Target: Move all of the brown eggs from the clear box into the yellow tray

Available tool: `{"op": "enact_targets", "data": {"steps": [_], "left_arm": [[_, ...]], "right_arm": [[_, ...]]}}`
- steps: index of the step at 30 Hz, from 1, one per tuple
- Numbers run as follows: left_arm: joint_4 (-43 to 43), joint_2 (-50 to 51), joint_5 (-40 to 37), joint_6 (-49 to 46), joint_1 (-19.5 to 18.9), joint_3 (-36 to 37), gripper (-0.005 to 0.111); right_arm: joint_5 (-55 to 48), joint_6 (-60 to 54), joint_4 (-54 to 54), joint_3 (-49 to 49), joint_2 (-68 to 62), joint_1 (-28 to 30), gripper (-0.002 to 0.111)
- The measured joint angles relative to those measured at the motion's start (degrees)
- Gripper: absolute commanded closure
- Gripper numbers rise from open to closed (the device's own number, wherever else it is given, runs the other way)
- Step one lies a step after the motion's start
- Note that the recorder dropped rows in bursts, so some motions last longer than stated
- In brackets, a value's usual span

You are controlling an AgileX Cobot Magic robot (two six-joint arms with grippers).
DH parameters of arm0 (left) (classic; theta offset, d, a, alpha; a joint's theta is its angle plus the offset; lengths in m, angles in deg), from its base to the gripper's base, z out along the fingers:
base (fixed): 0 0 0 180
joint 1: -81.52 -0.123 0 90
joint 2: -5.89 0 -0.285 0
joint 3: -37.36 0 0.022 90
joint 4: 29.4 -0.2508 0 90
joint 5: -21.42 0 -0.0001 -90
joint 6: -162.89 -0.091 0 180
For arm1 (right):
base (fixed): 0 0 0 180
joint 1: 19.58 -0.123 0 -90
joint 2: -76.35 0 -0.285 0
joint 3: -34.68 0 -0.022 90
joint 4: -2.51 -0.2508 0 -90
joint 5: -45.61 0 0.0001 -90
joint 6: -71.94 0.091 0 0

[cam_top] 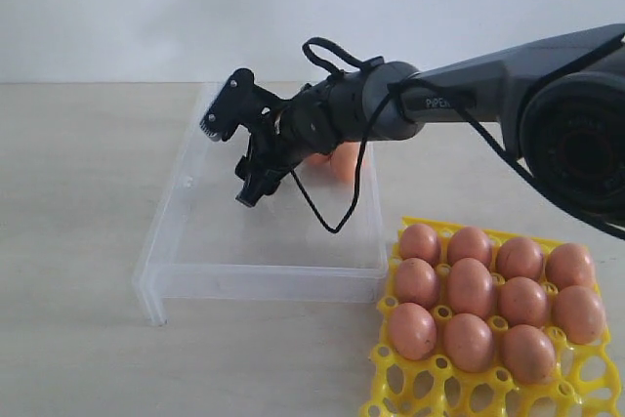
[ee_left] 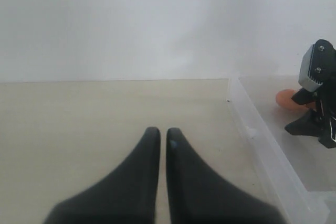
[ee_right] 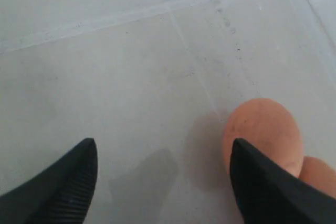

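Right pincer (cam_top: pixel 230 157) is spread wide with nothing between the fingers. It sits over the middle of the clear box (cam_top: pixel 264 285), tips angled down toward the floor. Its wrist view agrees: right pincer (ee_right: pixel 163 150) has bare box floor (ee_right: pixel 131 77) showing across the whole gap.

Left pincer (ee_left: pixel 160 134) is closed down to a hairline slit and grips nothing. It's parked over the bare table (ee_left: pixel 79 114), outside the box wall (ee_left: pixel 262 145).

Where the task's things are in the exterior view:
- Clear box takes the centre-left of the scene, roughly 9 o'clock from the yellow tray (cam_top: pixel 410 397).
- At least three brown eggs (cam_top: pixel 344 159) are left in the box. Two lie side by side, touching or nearly so, at 3 o'clock from the right pincer and mostly hidden behind its wrist.
- The right wrist view shows both. The nearer egg (ee_right: pixel 262 127) is just behind one fingertip (ee_right: pixel 252 182) and outside the gap, not in it. We can't tell whether that finger touches it. The second egg (ee_right: pixel 321 174) is tucked against the first.
- The left wrist view catches only one egg (ee_left: pixel 286 99), beside the right arm's fingers.
- Yellow tray sits at 4–5 o'clock in the scene, just off the box's near right corner.
- We count eleven eggs seated in it: four in the far row, four in the middle row, three in the next.
- The cups along the tray's 6 o'clock edge are open lattice.

A black cable (cam_top: pixel 337 212) loops down from the right arm over the box.
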Motion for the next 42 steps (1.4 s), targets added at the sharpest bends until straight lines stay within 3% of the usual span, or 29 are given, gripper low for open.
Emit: {"op": "enact_targets", "data": {"steps": [15, 23, 29, 36, 42], "left_arm": [[0.00, 0.00, 0.00, 0.00, 0.00, 0.00, 0.103], [0.00, 0.00, 0.00, 0.00, 0.00, 0.00, 0.103], [0.00, 0.00, 0.00, 0.00, 0.00, 0.00, 0.103], [0.00, 0.00, 0.00, 0.00, 0.00, 0.00, 0.103], [0.00, 0.00, 0.00, 0.00, 0.00, 0.00, 0.103]], "right_arm": [[5.90, 0.45, 0.12, 0.00, -0.10, 0.34, 0.048], [4.49, 13.72, 0.23, 0.00, -0.10, 5.22, 0.049], [4.60, 15.75, 0.23, 0.00, -0.10, 5.89, 0.049], [4.51, 11.26, 0.23, 0.00, -0.10, 5.89, 0.049], [3.09, -3.15, 0.23, 0.00, -0.10, 3.59, 0.049]]}}
